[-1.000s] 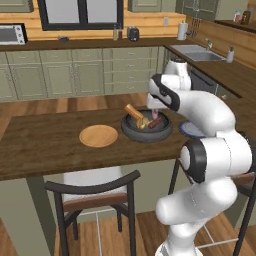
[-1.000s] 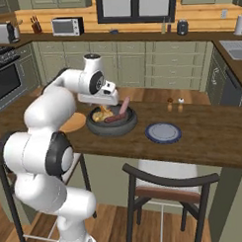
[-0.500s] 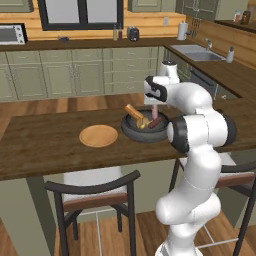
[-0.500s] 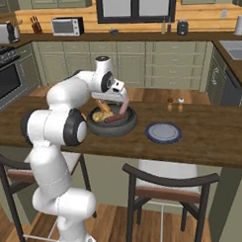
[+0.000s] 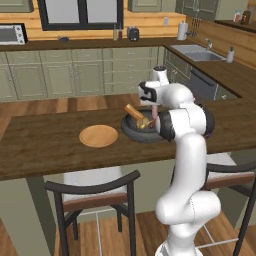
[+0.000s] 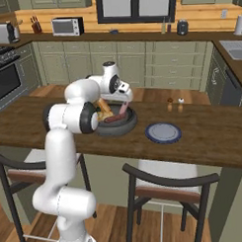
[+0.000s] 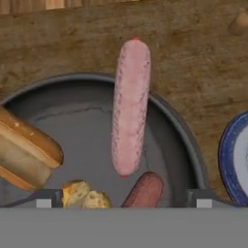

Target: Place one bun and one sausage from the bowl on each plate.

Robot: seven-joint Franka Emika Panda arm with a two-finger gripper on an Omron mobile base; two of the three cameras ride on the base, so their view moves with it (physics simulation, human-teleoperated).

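the bowl [image 7: 179, 131] sits on the wooden surface [image 5: 45, 140], and everything else is best placed from it; the tan plate [image 5: 98, 135] lies just beside the bowl on one side, the blue plate [image 6: 163, 132] near it on the other, both bare; the hand [image 7: 121, 198] hangs above the bowl, its two tips standing wide apart with nothing between them.

the pink sausage [image 7: 130, 106] leans across the bowl's far rim, one end out over the surface, the other down inside; the dark sausage [image 7: 144, 190] lies in the bowl's bottom close under the hand; a bun [image 7: 29, 155] rests against the bowl's wall, a smaller one [image 7: 85, 197] beside the dark sausage.

the pink sausage looks light, smooth and round, probably a little yielding and apt to roll or slip; i would pinch it across its middle, fingers square to its length; the buns seem soft and crushable, so a gentle squeeze at mid-length suits them.
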